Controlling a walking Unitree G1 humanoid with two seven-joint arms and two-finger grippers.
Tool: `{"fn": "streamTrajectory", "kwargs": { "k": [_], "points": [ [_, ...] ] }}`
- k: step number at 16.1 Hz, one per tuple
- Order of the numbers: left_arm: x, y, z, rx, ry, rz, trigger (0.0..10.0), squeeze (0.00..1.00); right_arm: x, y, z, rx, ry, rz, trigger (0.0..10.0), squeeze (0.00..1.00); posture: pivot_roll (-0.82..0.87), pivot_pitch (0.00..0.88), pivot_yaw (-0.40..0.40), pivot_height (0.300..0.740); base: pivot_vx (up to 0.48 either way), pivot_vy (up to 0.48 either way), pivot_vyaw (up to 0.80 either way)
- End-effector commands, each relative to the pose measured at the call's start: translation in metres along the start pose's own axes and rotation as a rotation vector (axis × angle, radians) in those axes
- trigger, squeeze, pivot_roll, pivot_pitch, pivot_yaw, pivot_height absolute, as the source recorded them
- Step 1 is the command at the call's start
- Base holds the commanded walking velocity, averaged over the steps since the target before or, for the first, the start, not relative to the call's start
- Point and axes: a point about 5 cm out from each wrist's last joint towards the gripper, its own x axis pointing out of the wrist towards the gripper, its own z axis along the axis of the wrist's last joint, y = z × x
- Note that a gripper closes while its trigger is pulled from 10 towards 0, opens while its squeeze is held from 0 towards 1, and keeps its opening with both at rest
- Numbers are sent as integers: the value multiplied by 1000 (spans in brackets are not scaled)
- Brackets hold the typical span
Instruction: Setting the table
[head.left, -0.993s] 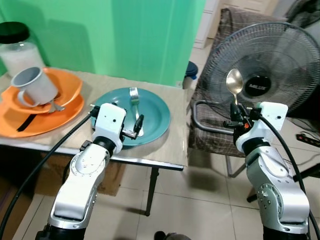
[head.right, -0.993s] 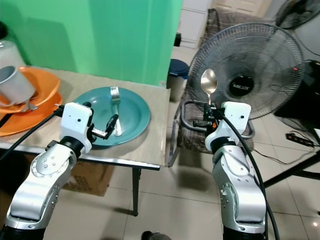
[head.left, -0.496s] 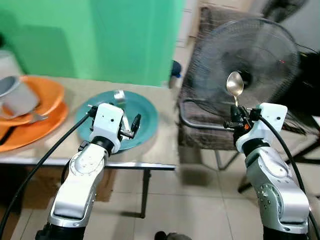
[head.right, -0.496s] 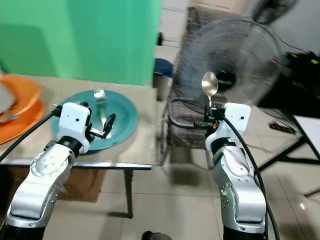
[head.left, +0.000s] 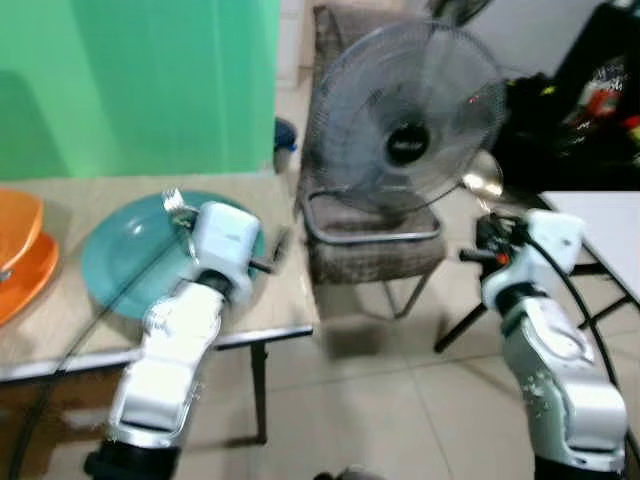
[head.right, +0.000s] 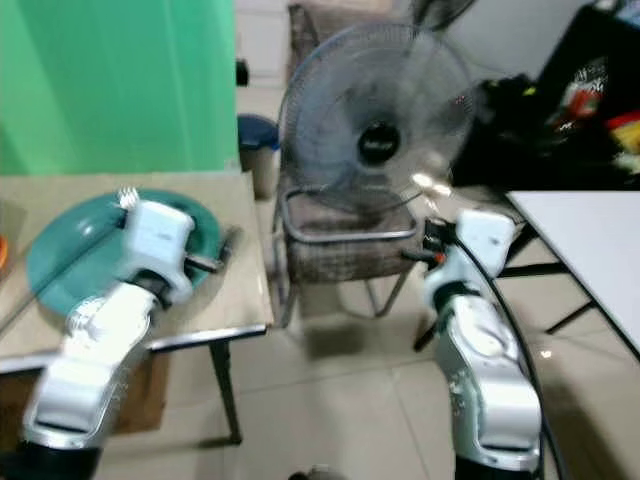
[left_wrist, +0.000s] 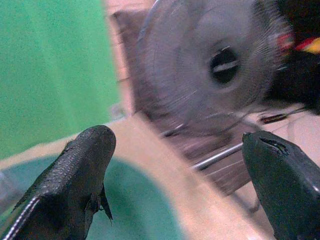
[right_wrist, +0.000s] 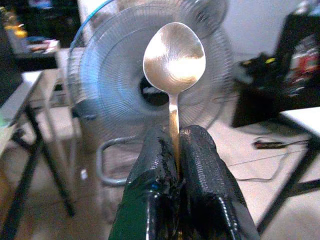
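Note:
A teal plate (head.left: 115, 268) lies on the beige table (head.left: 285, 300) with a fork (head.left: 175, 204) resting on its far side. My left gripper (left_wrist: 175, 147) hovers open and empty over the plate's right rim, its fingers (left_wrist: 85, 165) wide apart. My right gripper (right_wrist: 175, 145) is shut on the handle of a silver spoon (right_wrist: 174, 52). It holds the spoon (head.left: 484, 178) upright in the air to the right of the table, in front of a standing fan (head.left: 405, 125).
Orange plates (head.left: 18, 250) sit at the table's left end. A chair (head.left: 370, 240) carrying the fan stands between the beige table and a white table (head.left: 600, 215) at the right. Behind is a green wall (head.left: 130, 80). The tiled floor (head.left: 380, 400) lies below.
The whole view has swung to the right and blurred: the beige table and plate slid left, and the white table came in at the right. Both grippers keep their hold but have turned.

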Motion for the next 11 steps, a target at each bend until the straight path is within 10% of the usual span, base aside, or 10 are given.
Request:
{"fn": "streamTrajectory", "kwargs": {
  "k": [1, 11],
  "points": [
    [0, 4, 1, 10, -7, 8, 10000, 0, -1, 1, 4, -5, -17, 0, 10000, 0, 64, 0, -88, 740, 0, 0, -788],
    [10, 8, 8, -15, -37, -45, 10000, 0, -4, -4, -3, -21, -6, -86, 10000, 0, 37, 0, -22, 740, 0, 0, -788]
  ]
}}
